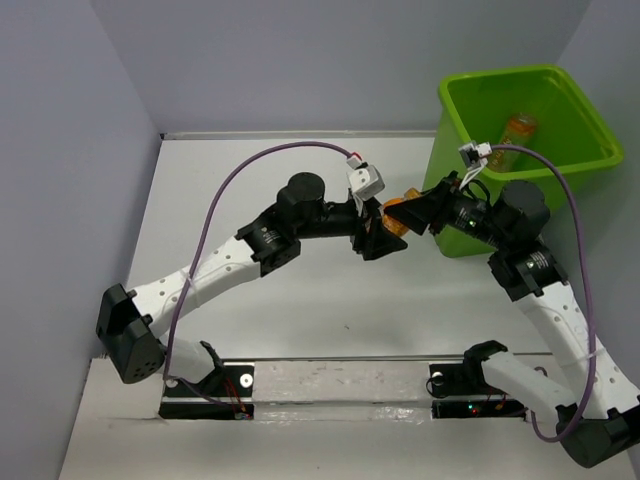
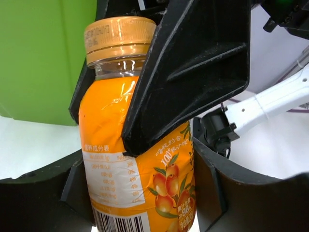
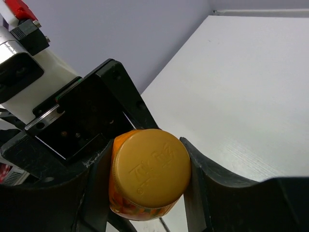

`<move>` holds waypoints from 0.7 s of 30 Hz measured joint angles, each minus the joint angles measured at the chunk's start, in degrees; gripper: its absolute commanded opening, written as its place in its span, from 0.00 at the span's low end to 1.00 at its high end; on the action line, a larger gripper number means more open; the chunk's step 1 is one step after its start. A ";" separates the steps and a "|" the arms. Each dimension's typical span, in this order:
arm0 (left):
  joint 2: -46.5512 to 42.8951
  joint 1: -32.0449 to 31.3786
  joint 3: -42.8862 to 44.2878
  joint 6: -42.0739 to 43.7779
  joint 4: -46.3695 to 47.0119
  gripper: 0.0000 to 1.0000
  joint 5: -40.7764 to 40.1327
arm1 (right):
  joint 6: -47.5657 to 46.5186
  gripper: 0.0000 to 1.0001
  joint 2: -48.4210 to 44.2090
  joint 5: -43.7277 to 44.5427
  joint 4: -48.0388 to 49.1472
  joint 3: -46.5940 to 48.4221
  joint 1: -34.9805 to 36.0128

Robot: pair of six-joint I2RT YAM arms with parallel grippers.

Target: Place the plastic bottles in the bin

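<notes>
An orange plastic bottle (image 1: pixel 398 215) with a gold cap hangs above the table between both arms, just left of the lime-green bin (image 1: pixel 500 78). My left gripper (image 2: pixel 142 193) is opening around the bottle's (image 2: pixel 116 125) labelled body. My right gripper (image 3: pixel 147 179) comes from the cap end. Its fingers (image 2: pixel 193 72) press both sides of the body below the cap. A second orange bottle (image 1: pixel 517 132) lies inside the bin.
The bin's green wall (image 2: pixel 43 58) stands close behind the held bottle. White tabletop (image 3: pixel 251 87) spreads below and to the left. Grey walls close in the left side and the back. Purple cables loop over both arms.
</notes>
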 measured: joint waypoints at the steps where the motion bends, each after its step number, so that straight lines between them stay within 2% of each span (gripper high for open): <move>1: -0.55 -0.17 -0.07 -0.07 0.13 0.99 -0.55 | -0.28 0.00 -0.15 0.83 -0.94 0.94 0.39; 6: -7.04 -0.28 -2.58 -0.68 -1.51 0.99 -7.10 | -4.26 0.00 1.01 11.63 -5.77 11.80 0.79; 10: -16.39 -0.24 -5.33 -1.57 -6.23 0.99 -15.19 | -9.62 0.00 3.54 21.97 -7.43 22.67 0.74; 16: -30.12 -0.26 -7.52 -4.90 -15.96 0.99 -33.11 | -21.51 0.00 10.10 42.16 -11.15 38.34 0.61; 21: -39.28 -0.24 -14.56 -9.18 -26.82 0.99 -46.82 | -32.35 0.00 16.63 57.13 -11.52 45.97 -3.02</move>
